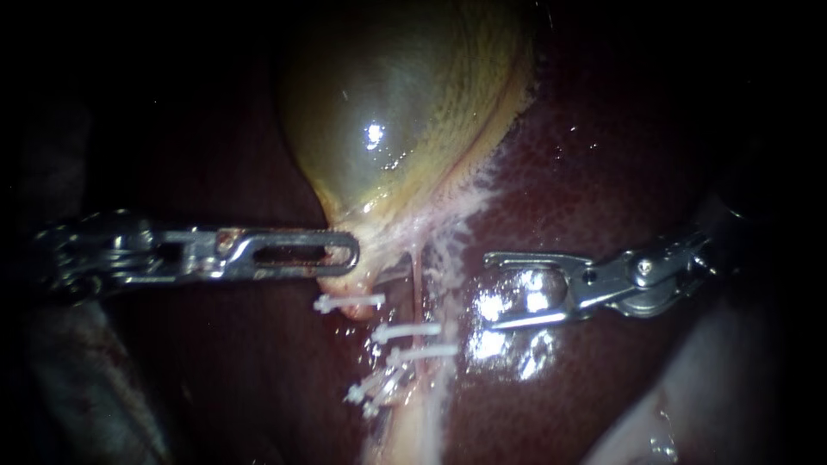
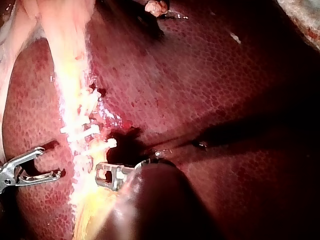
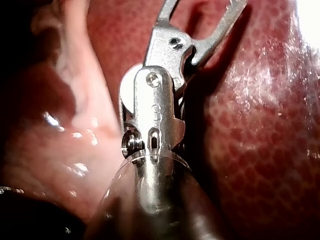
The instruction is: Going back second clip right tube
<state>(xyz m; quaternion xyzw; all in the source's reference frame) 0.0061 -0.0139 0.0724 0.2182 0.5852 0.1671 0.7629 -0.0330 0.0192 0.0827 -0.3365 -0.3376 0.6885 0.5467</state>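
Note:
The yellow-green gallbladder (image 1: 405, 103) narrows to a neck above two pale tubes. My left instrument (image 1: 345, 254) is shut on that neck; the left wrist view shows its windowed jaw (image 2: 102, 175) in yellow tissue. Two white clips (image 1: 407, 331) (image 1: 424, 353) cross the right tube (image 1: 417, 280). One clip (image 1: 349, 301) sits on the left tube, with more clips (image 1: 370, 394) lower down. My right instrument (image 1: 489, 291) hangs open and empty over the liver, right of the clipped tube and apart from it. The right wrist view shows its spread jaws (image 3: 200, 10).
Dark red liver (image 1: 603, 172) fills the view's right side and lies under both instruments. Pale fatty tissue (image 1: 413, 430) runs down below the clips. The clip row (image 2: 82, 132) and my right instrument (image 2: 47, 162) also show in the left wrist view.

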